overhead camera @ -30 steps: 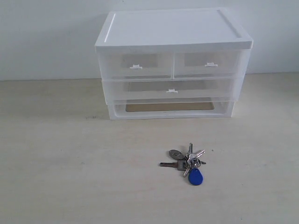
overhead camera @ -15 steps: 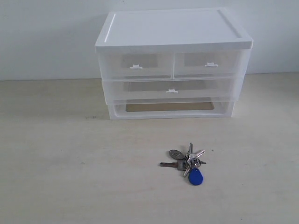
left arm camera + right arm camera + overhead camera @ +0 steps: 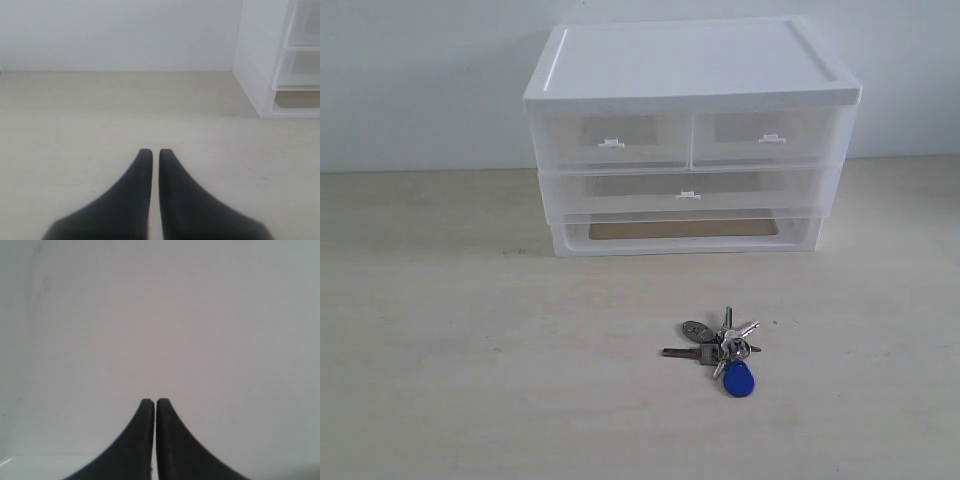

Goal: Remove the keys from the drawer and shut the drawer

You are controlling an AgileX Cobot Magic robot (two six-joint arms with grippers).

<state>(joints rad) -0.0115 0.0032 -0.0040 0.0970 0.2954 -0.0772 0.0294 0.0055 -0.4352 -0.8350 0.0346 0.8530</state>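
Note:
The keys (image 3: 722, 347), silver-grey on a ring with a blue teardrop fob (image 3: 740, 379), lie on the pale table in front of the drawer unit. The drawer (image 3: 611, 140), the upper left clear one with a small white tab, sits flush in the unit like its right twin. Neither arm shows in the exterior view. My left gripper (image 3: 151, 152) is shut with nothing between its black fingers, well above bare table, with the unit's side (image 3: 255, 60) ahead of it. My right gripper (image 3: 150, 402) is shut on nothing and faces a blank white wall.
The white drawer unit (image 3: 692, 135) stands at the back against the wall. It has a full-width drawer (image 3: 688, 190) below the upper pair and an open slot (image 3: 682, 229) at the bottom. The pale table (image 3: 470, 350) stretches around the keys.

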